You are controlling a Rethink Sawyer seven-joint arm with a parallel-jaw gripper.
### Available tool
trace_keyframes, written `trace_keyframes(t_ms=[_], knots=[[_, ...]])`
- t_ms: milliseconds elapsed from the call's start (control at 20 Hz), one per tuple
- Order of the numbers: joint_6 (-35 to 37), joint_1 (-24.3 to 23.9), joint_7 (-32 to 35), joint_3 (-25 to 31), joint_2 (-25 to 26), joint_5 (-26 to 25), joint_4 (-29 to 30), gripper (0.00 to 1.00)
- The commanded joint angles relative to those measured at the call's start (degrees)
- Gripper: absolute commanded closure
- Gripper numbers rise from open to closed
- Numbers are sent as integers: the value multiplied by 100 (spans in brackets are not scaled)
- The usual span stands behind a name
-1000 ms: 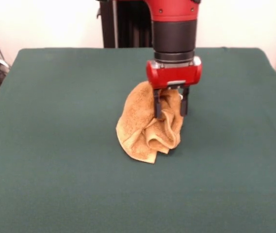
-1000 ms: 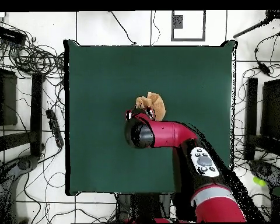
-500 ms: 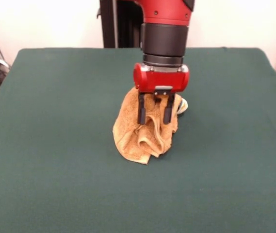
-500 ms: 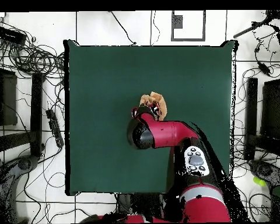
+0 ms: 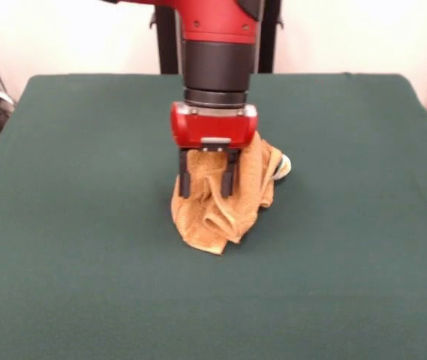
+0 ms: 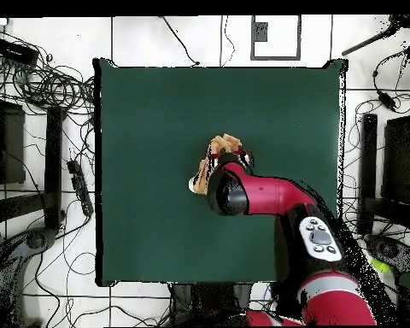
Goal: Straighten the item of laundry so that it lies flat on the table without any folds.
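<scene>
One towel (image 5: 224,202), bunched, nothing flat yet.
End effector (image 5: 206,182) fingers apart, straddling raised cloth mid bench (image 5: 63,225); all unfolding remains.

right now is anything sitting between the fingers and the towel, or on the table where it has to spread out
Something white is visible by the towel. The gripper hangs right at the bunched towel, its fingers down against the cloth, with no other object between them. The green table around the towel shows something white poking out at the towel's edge.

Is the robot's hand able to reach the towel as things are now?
Probably yes. The hand is directly at the bunched towel, fingers open on either side of a fold, and nothing else on the table blocks it.
</scene>
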Motion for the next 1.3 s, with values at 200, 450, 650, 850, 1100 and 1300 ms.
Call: trace_keyframes(t_ms=[200,450,650,850,1100,1300], knots=[[623,-318,601,1202,-142,95,456,0],[731,-246,575,1151,-125,112,391,0],[868,-499,541,1522,-97,191,493,0],[842,-792,580,1941,-28,227,644,0],[828,-934,615,2123,42,213,670,0],[834,-731,613,1850,51,121,588,0]])
